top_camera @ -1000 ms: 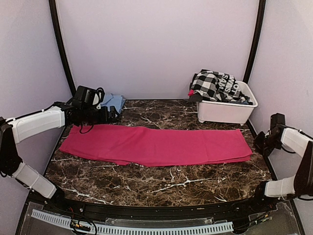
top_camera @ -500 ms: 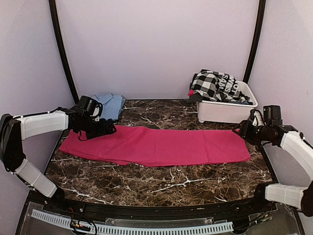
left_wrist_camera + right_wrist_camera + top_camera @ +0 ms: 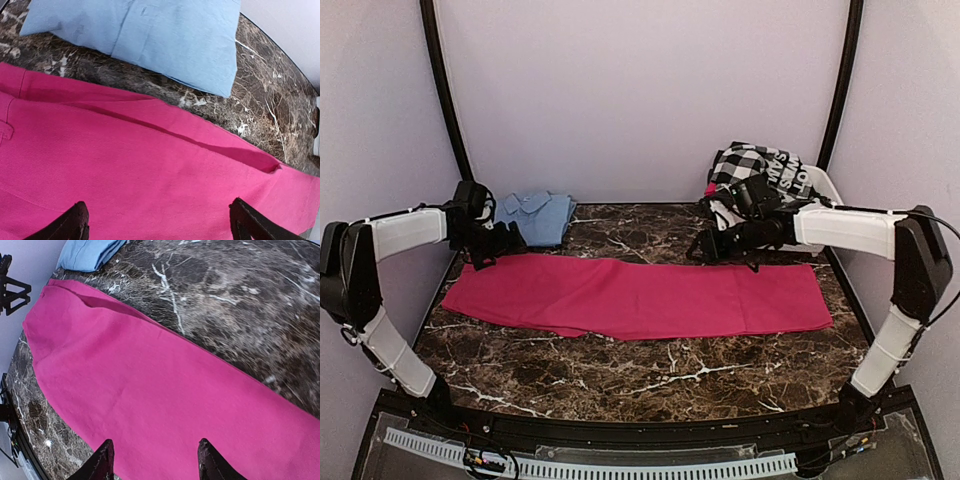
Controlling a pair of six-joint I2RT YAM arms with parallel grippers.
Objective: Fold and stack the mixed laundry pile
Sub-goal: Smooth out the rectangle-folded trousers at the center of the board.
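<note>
We see the magenta-pink cloth [image 3: 640,297] laid out flat in a long band across the middle of the dark marble table [image 3: 620,375], its length running from the left side to the right. In the left wrist view a shallow crease runs slantwise near its far edge. The light-blue piece [image 3: 536,214] lies folded at the back left corner, just beyond that far edge, with a narrow strip of bare marble between the two. The black-and-white checked garment [image 3: 748,164] is heaped in the white tub [image 3: 828,187] at the back right, spilling above its rim. The right arm stretches across in front of the tub and hides most of its front wall. The left gripper [image 3: 498,244] hangs over the left end of the pink cloth, and from its own camera we find its jaws spread wide with only pink fabric showing between them. They do not touch the cloth. The right gripper [image 3: 706,248] hovers above the cloth's far edge, right of centre, just in front of the tub. Its wrist view shows the jaws parted too, with nothing pinched between them – only the cloth lying below.
</note>
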